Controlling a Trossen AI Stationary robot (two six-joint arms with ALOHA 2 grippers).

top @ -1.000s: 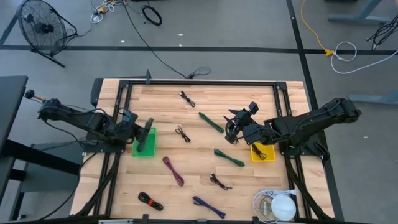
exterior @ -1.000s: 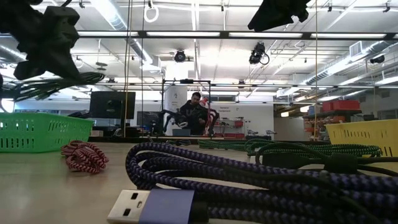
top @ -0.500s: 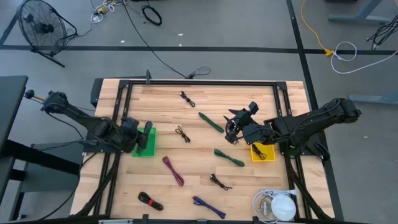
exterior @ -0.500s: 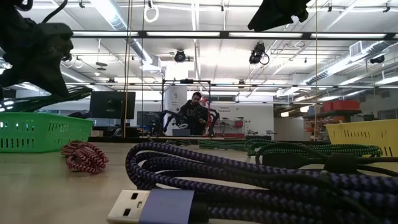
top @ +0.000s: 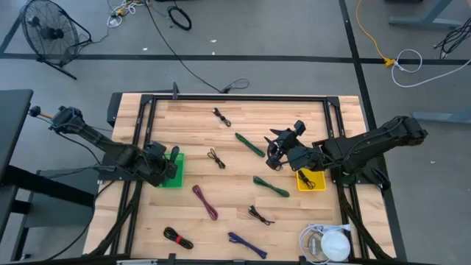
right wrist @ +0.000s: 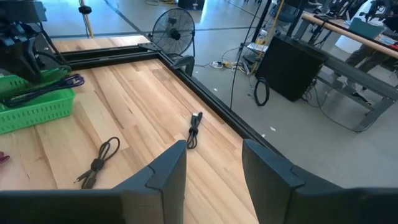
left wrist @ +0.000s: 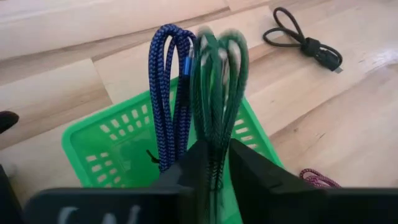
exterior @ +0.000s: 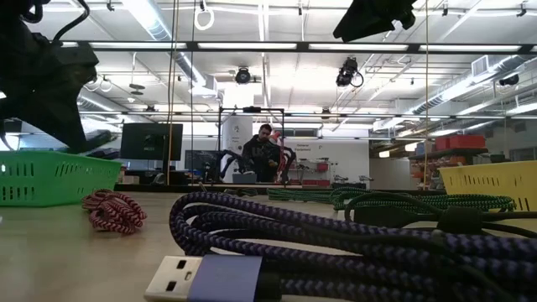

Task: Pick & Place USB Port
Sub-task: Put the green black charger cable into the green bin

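My left fingers [left wrist: 249,171] are matt black plastic, pinching a braided green cable [left wrist: 214,93]. Beside it lies a blue braided cable [left wrist: 166,87], its weave rough. The green basket [left wrist: 102,140] at lower left is glossy plastic lattice. The table [left wrist: 323,106] is smooth, pale wood planks with visible grain.

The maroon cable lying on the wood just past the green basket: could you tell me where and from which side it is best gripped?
Probably at its middle, coming straight down from above. The maroon cable lies flat as a long, narrow bundle, slanted across the boards, with bare wood on both long sides, so fingers set across its width should close around all the strands. The left gripper is nearest, but already holds a green cable.
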